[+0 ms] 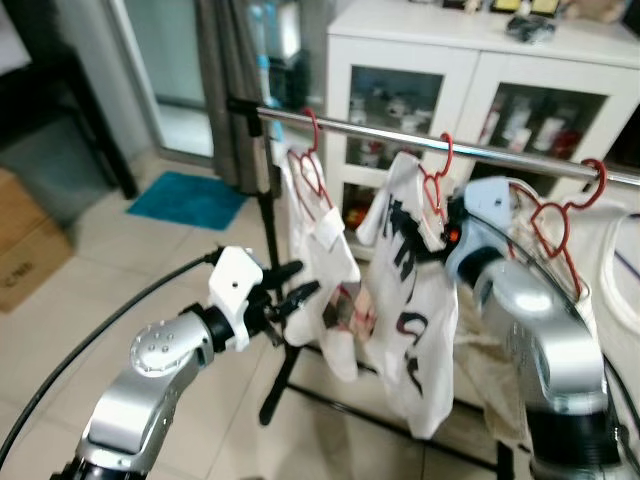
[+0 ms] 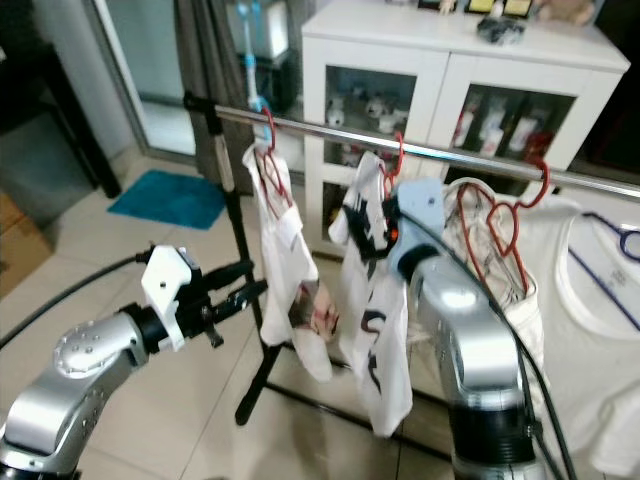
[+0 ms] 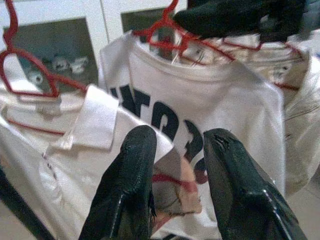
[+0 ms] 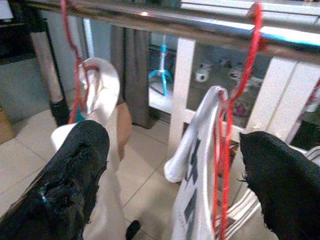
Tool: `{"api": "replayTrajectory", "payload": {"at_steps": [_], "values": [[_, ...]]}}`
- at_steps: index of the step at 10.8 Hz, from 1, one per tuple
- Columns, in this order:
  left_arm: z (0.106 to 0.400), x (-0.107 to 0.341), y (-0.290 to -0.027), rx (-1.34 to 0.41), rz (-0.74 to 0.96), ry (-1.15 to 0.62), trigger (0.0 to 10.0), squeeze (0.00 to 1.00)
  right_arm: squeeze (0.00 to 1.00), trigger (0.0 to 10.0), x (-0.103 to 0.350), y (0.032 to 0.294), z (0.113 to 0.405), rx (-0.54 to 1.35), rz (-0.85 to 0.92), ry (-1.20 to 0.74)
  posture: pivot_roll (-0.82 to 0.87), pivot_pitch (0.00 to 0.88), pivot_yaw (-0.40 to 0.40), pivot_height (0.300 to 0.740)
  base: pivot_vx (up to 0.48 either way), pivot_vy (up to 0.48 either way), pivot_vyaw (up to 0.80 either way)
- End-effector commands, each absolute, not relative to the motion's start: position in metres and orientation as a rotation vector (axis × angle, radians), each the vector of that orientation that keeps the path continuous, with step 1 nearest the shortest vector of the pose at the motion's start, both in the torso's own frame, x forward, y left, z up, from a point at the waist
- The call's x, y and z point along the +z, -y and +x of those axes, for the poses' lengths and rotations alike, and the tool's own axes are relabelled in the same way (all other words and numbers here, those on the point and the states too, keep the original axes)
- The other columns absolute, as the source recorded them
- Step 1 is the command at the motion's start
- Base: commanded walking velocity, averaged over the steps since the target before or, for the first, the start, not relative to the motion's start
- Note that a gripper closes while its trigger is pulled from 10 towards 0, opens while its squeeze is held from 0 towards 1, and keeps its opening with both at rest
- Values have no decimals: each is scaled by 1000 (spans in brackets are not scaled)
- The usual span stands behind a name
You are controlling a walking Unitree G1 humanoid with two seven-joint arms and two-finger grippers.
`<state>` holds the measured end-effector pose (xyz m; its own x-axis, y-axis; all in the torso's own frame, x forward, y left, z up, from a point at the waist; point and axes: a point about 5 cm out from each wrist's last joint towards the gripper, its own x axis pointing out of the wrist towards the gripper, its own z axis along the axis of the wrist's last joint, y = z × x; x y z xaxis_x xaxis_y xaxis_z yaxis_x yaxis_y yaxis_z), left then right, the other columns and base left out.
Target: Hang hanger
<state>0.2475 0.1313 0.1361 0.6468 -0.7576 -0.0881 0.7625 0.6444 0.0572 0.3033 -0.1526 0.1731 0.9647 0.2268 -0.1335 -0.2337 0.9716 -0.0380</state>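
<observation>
We see a bright, evenly lit room with daylight glare on the white cabinet (image 1: 420, 80), soft motion blur throughout, and wrist-view fingers (image 3: 130, 190) dark and out of focus.

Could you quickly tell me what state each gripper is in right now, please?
Left gripper: open, empty, near the shirts.
Right gripper: open wide, around a red hanger, not clamped.
</observation>
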Motion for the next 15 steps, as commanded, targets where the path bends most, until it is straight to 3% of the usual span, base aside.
{"api": "replayTrajectory", "payload": {"at_steps": [1,2,3,4,5,6,7,8,15], "values": [[248,140,-132,-885,97,-58,10000,0,1000,10000,176,156,308,207,-68,-144,-21,0,21,740,0,0,0],[247,140,-132,-914,98,-68,10000,0,1000,10000,178,162,318,166,-111,-161,-21,0,25,740,0,0,0],[245,141,-131,-955,102,-80,10000,0,220,10000,178,170,331,146,-91,-212,-21,0,26,740,0,0,0],[245,142,-130,-969,106,-82,10000,0,0,10000,175,176,338,128,-88,-250,-18,0,24,740,0,0,0],[245,143,-130,-980,111,-80,10000,0,0,10000,173,187,347,77,-80,-276,-15,0,21,740,0,0,0],[246,145,-128,-996,118,-82,10000,0,0,9216,173,197,357,33,-38,-287,-11,0,19,740,0,0,0],[245,145,-128,-1001,116,-84,10000,0,0,1843,173,199,360,30,-1,-301,-11,0,19,740,0,0,0],[245,145,-128,-1005,116,-86,10000,0,0,0,171,201,362,33,16,-317,-11,0,20,740,0,0,0],[245,146,-128,-1021,118,-91,10000,0,0,0,165,204,368,49,46,-334,-12,0,24,740,0,0,0]]}}
